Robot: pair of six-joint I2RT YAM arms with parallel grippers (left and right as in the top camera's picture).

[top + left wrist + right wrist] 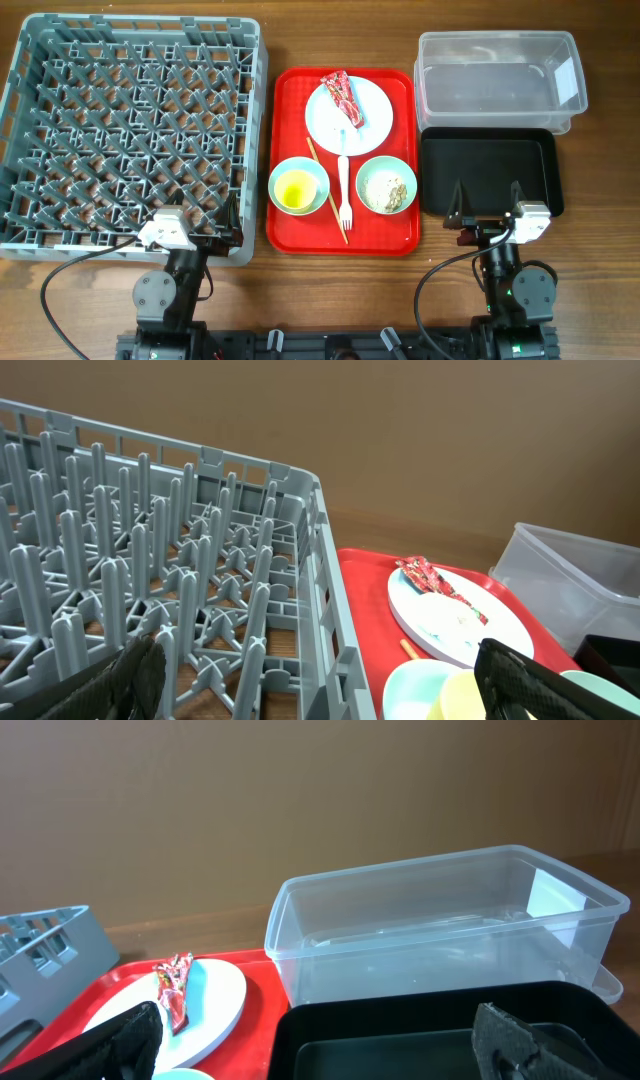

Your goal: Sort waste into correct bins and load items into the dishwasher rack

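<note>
Wooden table [300,30]: sorting seems unstarted; left gripper [325,685] and right gripper [486,205] both spread, empty. Next, likely: right pinches red wrapper [345,97].

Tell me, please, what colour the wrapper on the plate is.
Red; the wrapper shows best overhead.
</note>
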